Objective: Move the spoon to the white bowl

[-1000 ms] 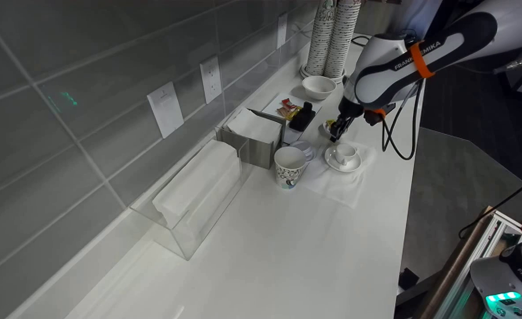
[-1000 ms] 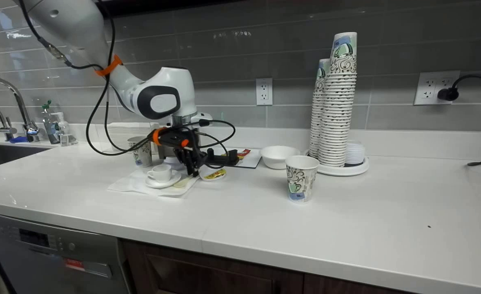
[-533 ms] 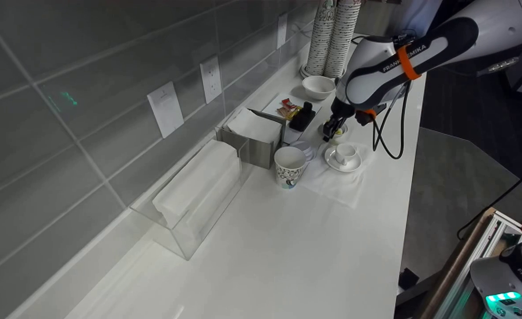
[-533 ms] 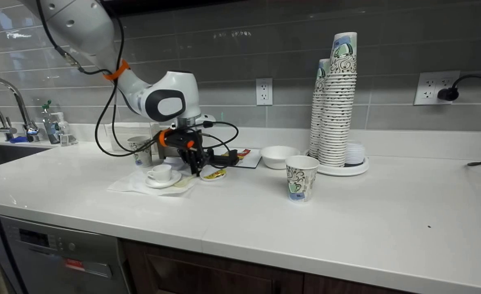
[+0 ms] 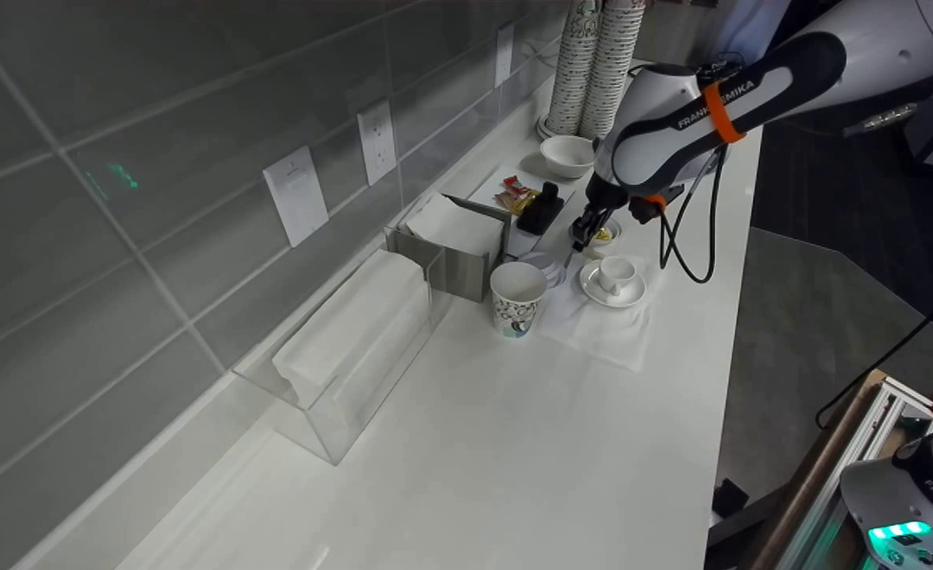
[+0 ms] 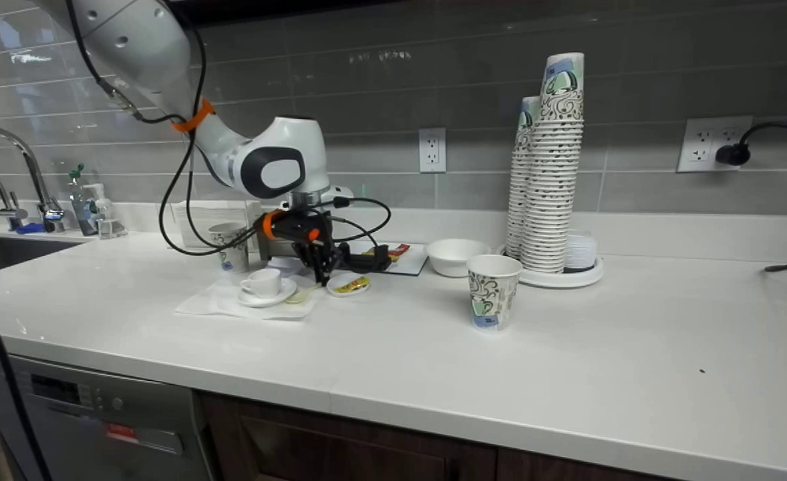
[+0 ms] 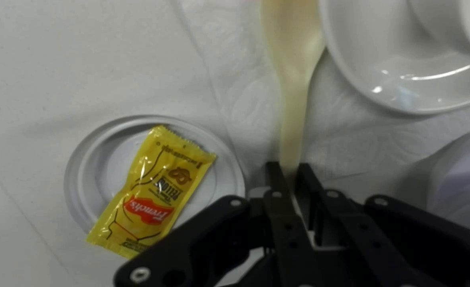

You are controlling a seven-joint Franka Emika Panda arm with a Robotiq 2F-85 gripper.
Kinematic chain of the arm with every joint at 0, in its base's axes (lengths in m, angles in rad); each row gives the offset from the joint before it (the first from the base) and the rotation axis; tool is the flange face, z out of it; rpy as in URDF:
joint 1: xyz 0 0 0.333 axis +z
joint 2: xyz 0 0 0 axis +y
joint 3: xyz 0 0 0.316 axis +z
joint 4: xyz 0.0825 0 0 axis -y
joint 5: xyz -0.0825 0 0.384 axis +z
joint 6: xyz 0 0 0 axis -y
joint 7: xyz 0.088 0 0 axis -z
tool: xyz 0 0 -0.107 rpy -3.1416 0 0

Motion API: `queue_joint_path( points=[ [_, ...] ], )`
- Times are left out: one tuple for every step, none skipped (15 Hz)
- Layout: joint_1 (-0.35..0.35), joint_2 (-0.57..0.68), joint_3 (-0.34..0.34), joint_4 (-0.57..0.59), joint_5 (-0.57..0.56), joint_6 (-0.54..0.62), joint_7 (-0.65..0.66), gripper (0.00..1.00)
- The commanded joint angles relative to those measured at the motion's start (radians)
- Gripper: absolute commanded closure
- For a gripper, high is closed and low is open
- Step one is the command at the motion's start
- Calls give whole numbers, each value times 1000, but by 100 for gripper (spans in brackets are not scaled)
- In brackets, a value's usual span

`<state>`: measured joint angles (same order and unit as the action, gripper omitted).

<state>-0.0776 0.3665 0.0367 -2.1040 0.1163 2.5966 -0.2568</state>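
A pale spoon lies over a white napkin, close beside the saucer. It also shows in an exterior view. My gripper has both fingertips against the sides of the spoon's handle, low over the counter. The gripper shows in both exterior views too. The far end of the spoon's head is cut off at the top of the wrist view. The white bowl stands near the wall beside the cup stacks and shows in both exterior views. It is out of the wrist view.
A white mug stands on the saucer beside the gripper. A small round dish with a yellow packet lies on the other side. A black object is near the napkin holder. Paper cups and tall stacks stand beyond the bowl.
My arm has shifted a little toward the wall and slightly toward the bowl's side. The napkin's edge by the spoon has shifted slightly. The bowl and mug have not moved.
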Motion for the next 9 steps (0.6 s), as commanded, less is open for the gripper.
queue_joint_path(
  points=[
    [5,-3,-1,2,-21,22,18,97],
    [8,-17,0,-7,-23,21,24,97],
    [13,-40,-1,-22,-25,35,30,97],
    [16,-60,-2,-33,-29,49,34,97],
    [16,-76,1,-41,-27,63,31,97],
    [20,-95,-2,-49,-32,79,34,97],
    [20,-108,1,-52,-28,84,30,97],
    [26,-124,-3,-62,-36,105,37,97],
    [35,-137,-12,-70,-54,128,49,97]
  ],
)
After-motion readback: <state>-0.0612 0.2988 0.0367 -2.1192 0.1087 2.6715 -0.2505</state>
